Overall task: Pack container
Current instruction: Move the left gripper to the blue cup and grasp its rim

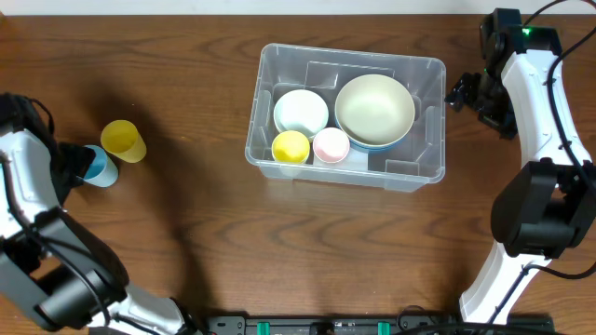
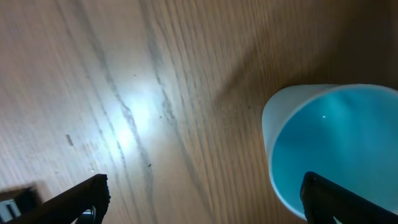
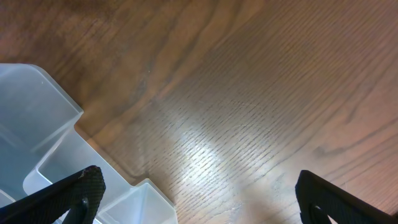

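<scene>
The clear container (image 1: 434, 126) stands in the middle of the table. Inside it are a white bowl (image 1: 300, 111), a cream bowl (image 1: 374, 108) nested in a blue one, a yellow cup (image 1: 290, 147) and a pink cup (image 1: 330, 145). On the wood at the left, another yellow cup (image 1: 123, 140) and a light blue cup (image 1: 101, 167) stand side by side. My left gripper (image 2: 205, 199) is open just above the blue cup (image 2: 336, 143), one fingertip over its mouth. My right gripper (image 3: 199, 199) hangs open and empty beside the container's right corner (image 3: 37, 124).
The table is dark brown wood. My left arm (image 1: 28, 186) fills the left edge and my right arm (image 1: 540, 140) the right edge. A black rail (image 1: 372, 326) runs along the front edge.
</scene>
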`<state>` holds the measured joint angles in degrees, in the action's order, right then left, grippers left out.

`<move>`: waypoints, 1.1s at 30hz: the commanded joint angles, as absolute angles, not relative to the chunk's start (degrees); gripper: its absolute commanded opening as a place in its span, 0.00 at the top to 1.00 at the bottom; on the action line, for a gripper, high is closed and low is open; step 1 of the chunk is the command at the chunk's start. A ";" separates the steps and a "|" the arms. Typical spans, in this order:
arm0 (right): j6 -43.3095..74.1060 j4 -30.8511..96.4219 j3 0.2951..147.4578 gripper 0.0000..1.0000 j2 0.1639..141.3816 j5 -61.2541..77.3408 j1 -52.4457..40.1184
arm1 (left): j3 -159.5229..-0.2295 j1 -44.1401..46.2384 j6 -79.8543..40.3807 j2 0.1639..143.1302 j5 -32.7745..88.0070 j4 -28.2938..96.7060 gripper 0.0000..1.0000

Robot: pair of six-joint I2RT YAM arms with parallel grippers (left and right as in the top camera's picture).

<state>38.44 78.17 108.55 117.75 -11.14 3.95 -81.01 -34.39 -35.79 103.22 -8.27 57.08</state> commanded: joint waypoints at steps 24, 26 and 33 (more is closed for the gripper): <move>39.38 78.15 108.49 0.01 117.56 -11.55 3.79 | -80.68 -34.70 -31.97 109.97 -4.93 54.85 0.78; 39.38 78.15 108.49 0.01 117.56 -11.55 3.79 | -80.71 -35.07 -31.99 109.51 -4.93 55.57 0.91; 39.38 78.15 108.49 0.01 117.56 -11.55 3.79 | -80.75 -38.61 -31.99 103.94 -4.93 56.97 0.94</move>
<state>38.44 78.17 108.55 117.75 -11.14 3.95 -81.06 -36.53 -31.88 107.09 -3.84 56.60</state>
